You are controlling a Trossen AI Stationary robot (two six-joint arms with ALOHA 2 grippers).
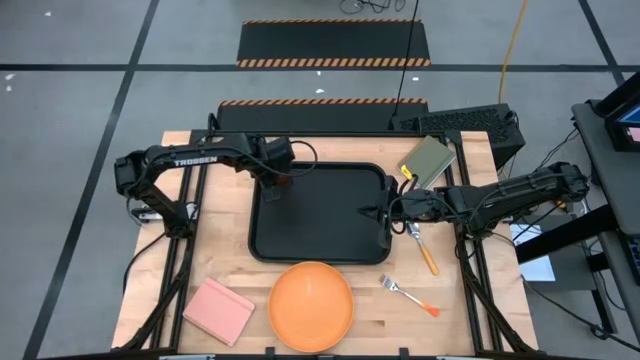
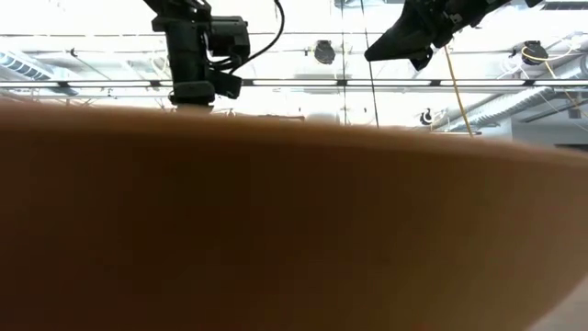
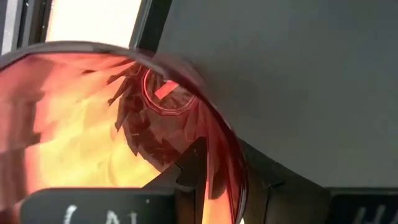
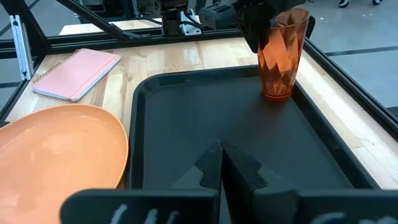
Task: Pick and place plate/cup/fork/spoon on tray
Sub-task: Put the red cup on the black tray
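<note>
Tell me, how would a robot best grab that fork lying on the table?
Probably from straight above, closing the fingers across the slim orange handle of the fork. It lies flat on the bare wood, tilted, with its tines toward the tray and clear space on both sides, so nothing blocks a top-down pinch. The right gripper is the nearer one; it would have to turn so its fingers cross the handle.

The left gripper [image 1: 277, 183] hangs over the tray's [image 1: 320, 250] back-left corner, fingers slightly open around the cup's wall, while the right gripper [image 1: 378, 212], fingers together, hovers at its right edge.
</note>
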